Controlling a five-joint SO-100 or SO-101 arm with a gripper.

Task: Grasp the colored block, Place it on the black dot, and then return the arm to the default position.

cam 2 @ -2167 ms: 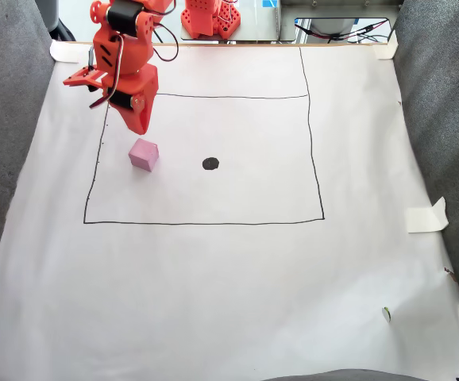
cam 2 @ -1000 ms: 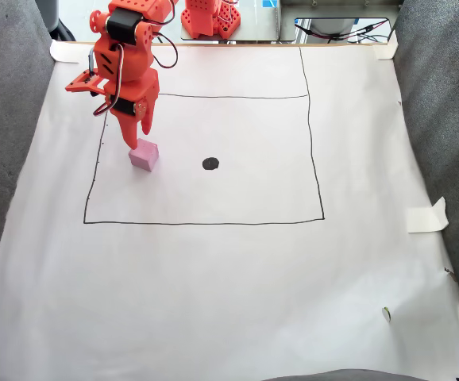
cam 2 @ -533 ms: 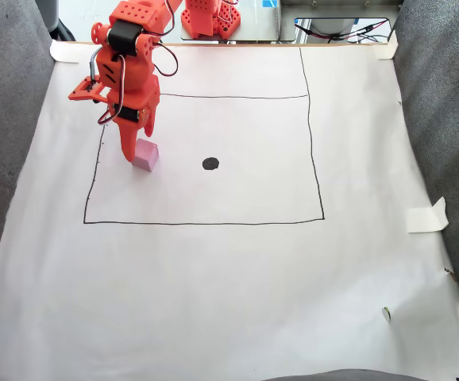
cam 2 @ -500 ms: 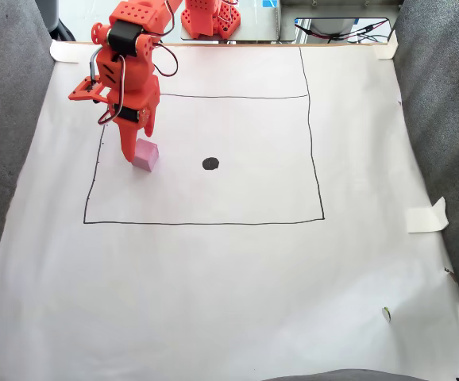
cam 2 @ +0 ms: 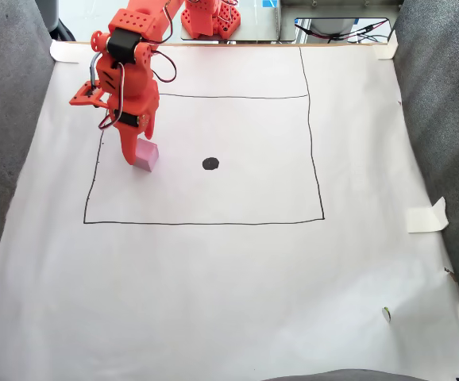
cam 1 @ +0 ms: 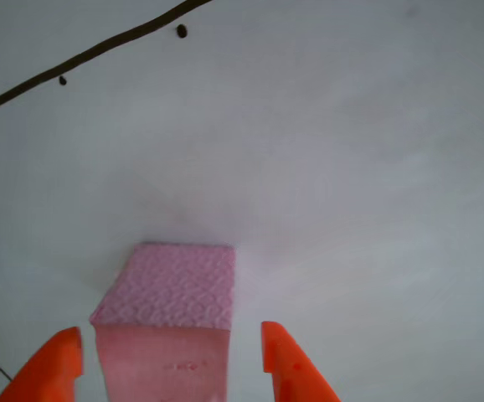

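The light-pink pebbled foam cube [cam 1: 168, 314] rests on the white paper, between my two orange fingertips in the other view. One pointed fingertip [cam 1: 58, 356] stands left of it and the other to its right, each with a small gap to the cube. My gripper [cam 1: 171, 356] is open around the cube. In the fixed view the orange arm reaches down over the cube [cam 2: 147, 155], with the gripper [cam 2: 136, 156] low at the paper. The black dot [cam 2: 210, 163] lies to the right of the cube, inside the drawn rectangle.
White paper [cam 2: 229, 278] covers the table, with a thin drawn rectangle line [cam 2: 206, 223]. Grey fabric [cam 2: 444, 103] flanks both sides. A piece of tape [cam 2: 426, 216] sticks at the right edge. Another orange robot part [cam 2: 210, 17] stands at the back.
The arm has come down from above and behind the cube until the open fingers straddle it. The cube has not moved.
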